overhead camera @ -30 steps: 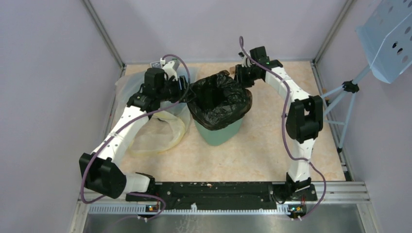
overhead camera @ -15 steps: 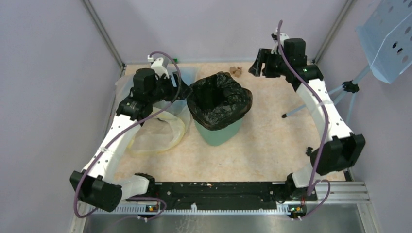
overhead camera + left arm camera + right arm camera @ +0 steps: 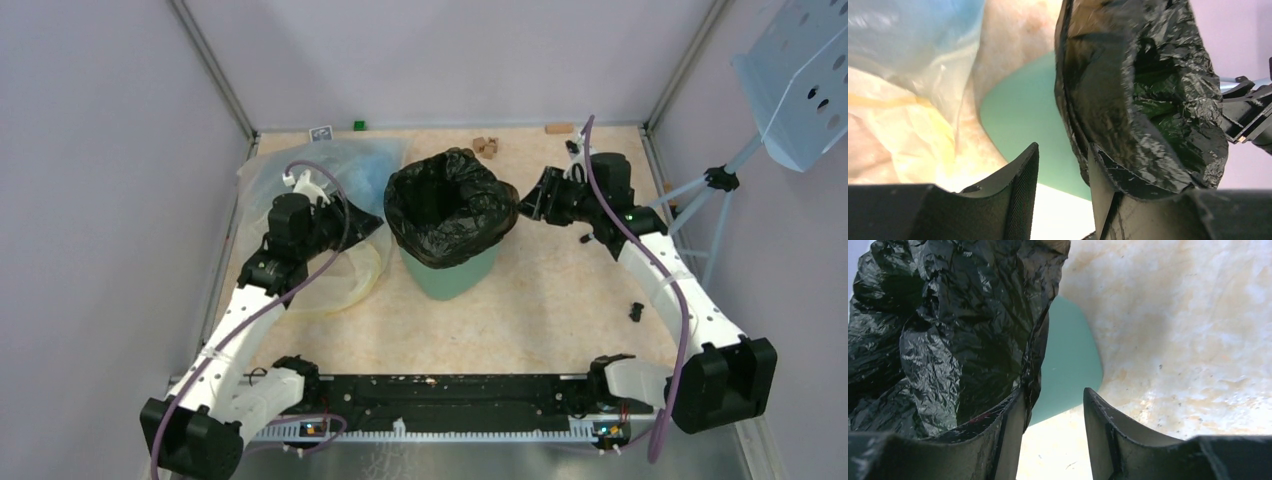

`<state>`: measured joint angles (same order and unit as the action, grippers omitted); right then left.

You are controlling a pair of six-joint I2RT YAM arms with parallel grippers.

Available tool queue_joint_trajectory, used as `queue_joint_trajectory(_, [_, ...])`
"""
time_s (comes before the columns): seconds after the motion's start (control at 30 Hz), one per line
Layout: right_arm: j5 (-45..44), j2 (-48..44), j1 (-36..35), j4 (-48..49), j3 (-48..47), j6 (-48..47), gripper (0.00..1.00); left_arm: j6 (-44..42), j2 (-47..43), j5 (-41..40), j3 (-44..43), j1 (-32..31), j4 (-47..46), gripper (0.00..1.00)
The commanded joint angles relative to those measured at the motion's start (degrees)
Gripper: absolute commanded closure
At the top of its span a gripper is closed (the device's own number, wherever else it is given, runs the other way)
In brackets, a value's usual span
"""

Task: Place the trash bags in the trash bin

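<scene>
The mint-green trash bin (image 3: 447, 272) stands mid-table. A glossy black trash bag (image 3: 450, 205) lines it, its mouth open and its edge folded down over the rim. My left gripper (image 3: 372, 222) is just left of the bin, open, with nothing between its fingers. In the left wrist view the gripper (image 3: 1062, 172) faces the bin wall (image 3: 1023, 120), its right finger beside the bag's hanging edge (image 3: 1118, 100). My right gripper (image 3: 530, 205) is open at the bin's right side. In the right wrist view the gripper (image 3: 1054, 412) has its left finger against the bag's edge (image 3: 948, 330), with the bin (image 3: 1068, 360) beyond.
A large clear bag (image 3: 325, 270) with blue and yellow contents lies left of the bin, under the left arm. Small wooden blocks (image 3: 487, 146) and a green cube (image 3: 358, 125) sit along the back wall. A small black piece (image 3: 636, 311) lies at the right, and a tripod (image 3: 715, 200) stands at the table's right edge.
Both grippers are at the bag's rim, at the bin's sides; the right one has risen and come in from the back-right. The bag stays draped over the rim.
</scene>
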<state>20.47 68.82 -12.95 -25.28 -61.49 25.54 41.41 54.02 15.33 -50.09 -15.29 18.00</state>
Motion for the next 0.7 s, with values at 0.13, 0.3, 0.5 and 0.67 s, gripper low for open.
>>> queue_joint_trajectory(0.13, [7.15, -3.02, 0.47, 10.41, 4.26, 6.99, 0.63, 10.99, -0.25, 4.72, 5.86, 0.43, -13.78, 0.51])
queue_joint_trajectory(0.3, [10.40, -2.21, 0.51, 13.93, 6.35, 9.32, 0.73, 12.64, 1.03, 5.97, 7.46, 0.54, -16.92, 0.49])
queue_joint_trajectory(0.5, [12.31, -1.85, 0.49, 15.44, 7.71, 10.70, 0.97, 14.01, 3.27, 7.74, 7.71, 0.52, -19.86, 0.51])
queue_joint_trajectory(0.67, [12.53, -2.11, 0.47, 16.22, 9.32, 11.41, 1.00, 14.76, 3.72, 6.93, 8.72, 0.61, -20.49, 0.54])
